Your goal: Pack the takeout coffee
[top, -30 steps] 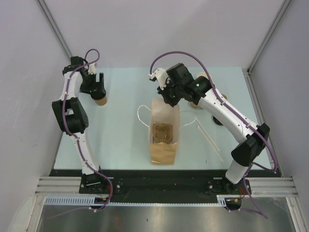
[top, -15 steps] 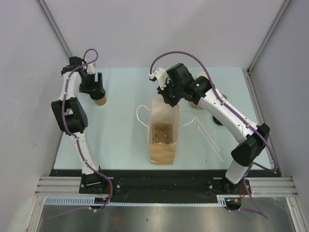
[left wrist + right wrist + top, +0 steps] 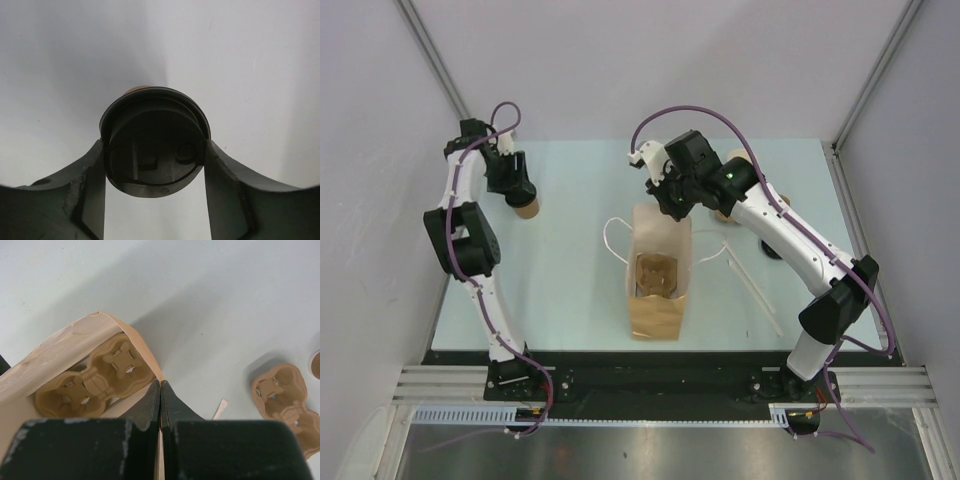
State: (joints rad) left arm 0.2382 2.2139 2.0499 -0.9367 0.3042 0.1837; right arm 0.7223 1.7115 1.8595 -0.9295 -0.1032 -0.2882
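On the pale green table (image 3: 570,290) a paper bag (image 3: 658,305) stands open, a cup carrier (image 3: 656,275) inside and a straw (image 3: 755,288) lying to its right. The right gripper (image 3: 665,208) pinches the bag's far rim. Far left, the left gripper (image 3: 523,195) clasps a black-lidded cup (image 3: 528,209). White walls (image 3: 650,70) stand beyond.

The left arm (image 3: 470,245) and right arm (image 3: 790,240) are white tubes with black joints, each trailing a purple cable (image 3: 680,110) (looped at 12 o'clock). A green light (image 3: 730,178) dots the right. The left hand (image 3: 154,147) has scuffed matte-black fingers (image 3: 82,200).
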